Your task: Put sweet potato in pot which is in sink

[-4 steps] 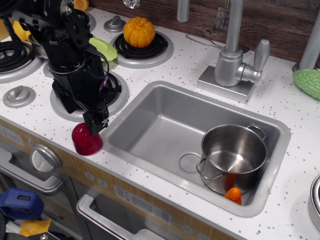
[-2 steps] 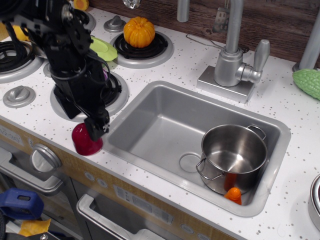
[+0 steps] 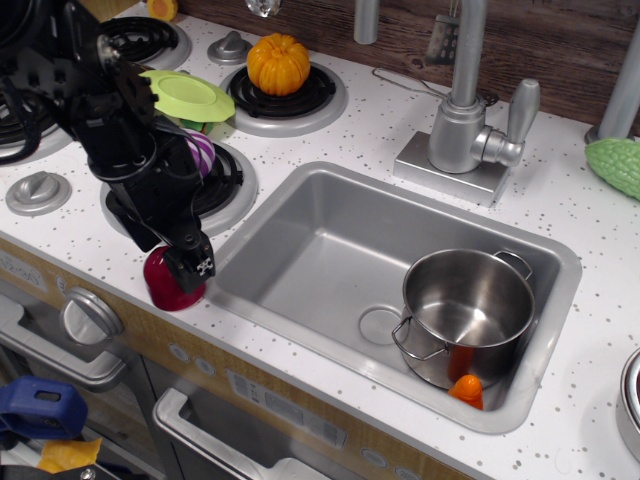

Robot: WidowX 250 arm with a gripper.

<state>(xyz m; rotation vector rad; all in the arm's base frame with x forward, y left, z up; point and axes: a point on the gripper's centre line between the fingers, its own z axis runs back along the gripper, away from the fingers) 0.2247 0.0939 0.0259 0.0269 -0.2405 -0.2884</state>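
Hand [image 3: 190, 268] lowered, glossy magenta sweet potato [image 3: 166, 281]

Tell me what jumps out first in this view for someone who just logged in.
The black gripper sits low at the counter's front edge, right on the dark red sweet potato, left of the sink. In the sink's right corner stands the shiny empty pot with a small orange piece beside it. An orange pumpkin sits on the rear burner.
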